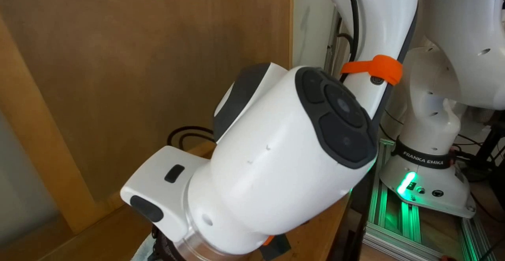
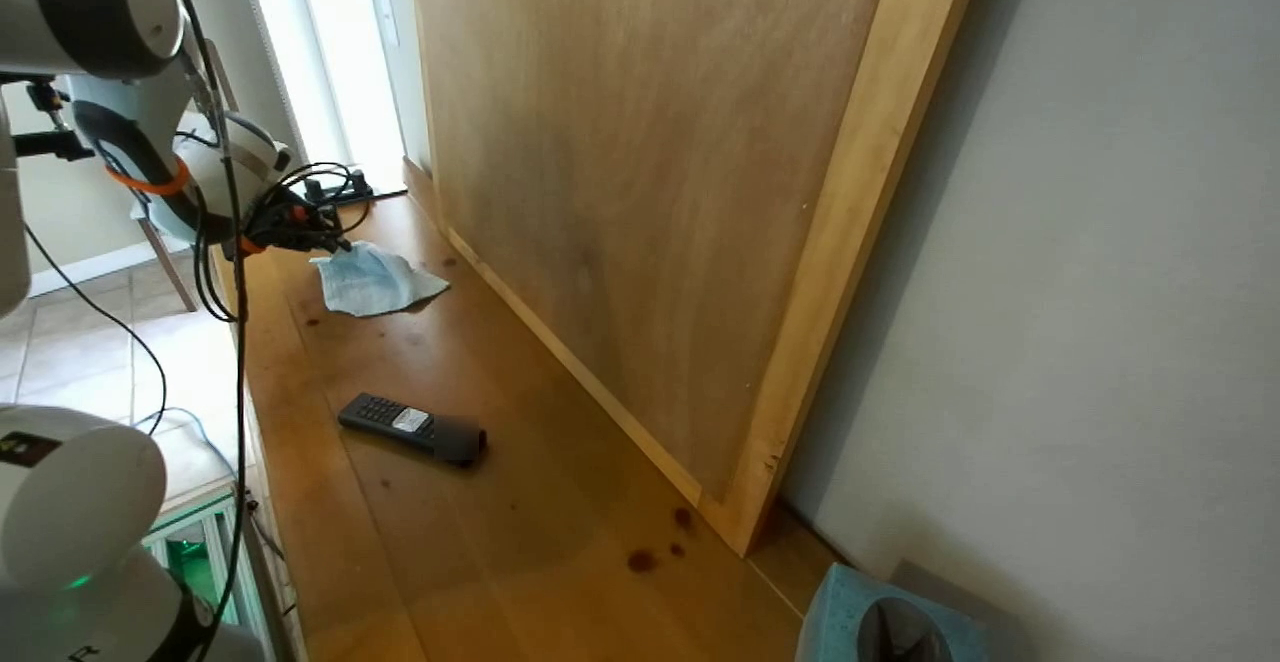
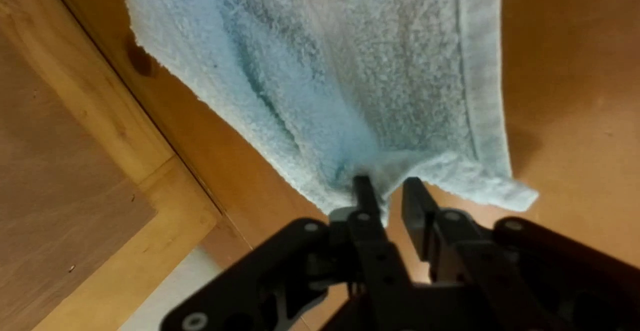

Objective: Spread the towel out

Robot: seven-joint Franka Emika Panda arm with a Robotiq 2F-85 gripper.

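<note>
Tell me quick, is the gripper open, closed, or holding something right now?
Gripper: slightly open, jaws apart; the towel is right at them but doesn't look pinched.

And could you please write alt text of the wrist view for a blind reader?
A wrinkled, pale blue-white terry towel lies on a brown wooden table. At the towel's lower edge, a black two-fingered robot gripper stands with jaws slightly apart; a light wooden frame crosses the left.
</note>
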